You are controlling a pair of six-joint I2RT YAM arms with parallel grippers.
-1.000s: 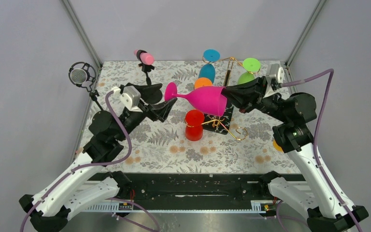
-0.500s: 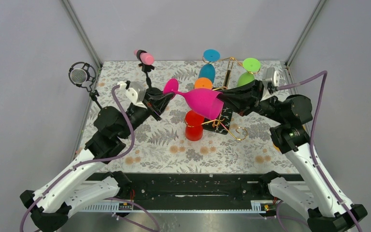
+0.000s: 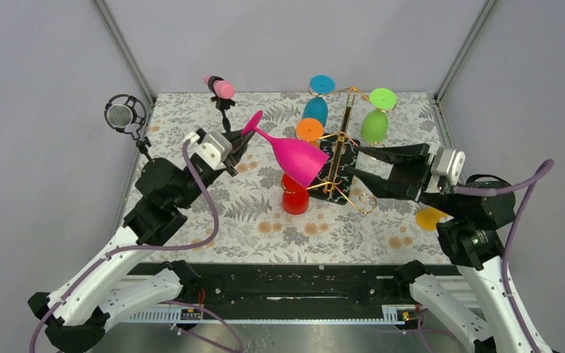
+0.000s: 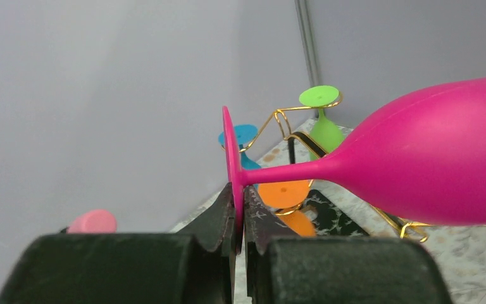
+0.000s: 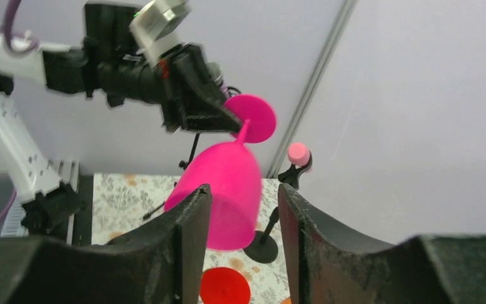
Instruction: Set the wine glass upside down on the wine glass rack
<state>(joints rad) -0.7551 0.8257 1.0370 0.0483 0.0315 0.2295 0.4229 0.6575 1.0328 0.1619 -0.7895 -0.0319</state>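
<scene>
The magenta wine glass [image 3: 296, 157] hangs tilted above the table, foot up at the left, bowl slanting down to the right over a red glass [image 3: 295, 194]. My left gripper [image 3: 243, 140] is shut on the edge of its round foot; in the left wrist view the disc sits pinched between the jaws [image 4: 238, 218], with stem and bowl [image 4: 430, 164] running right. My right gripper [image 3: 358, 164] stands open to the right of the bowl, apart from it, with the wine glass [image 5: 228, 180] beyond its fingertips. The gold wine glass rack [image 3: 346, 121] stands on its black speckled base [image 3: 340, 168] just behind.
Blue [image 3: 316, 104], green [image 3: 374, 123] and orange [image 3: 310, 130] glasses hang upside down on the rack's arms. A pink-topped stand [image 3: 221, 88] and a grey microphone [image 3: 121, 115] are at the back left. A yellow object [image 3: 430, 218] lies under my right arm.
My right gripper has let go of the bowl, opened and drawn back to the right. My left gripper closed on the foot, and the glass swung bowl-down.
</scene>
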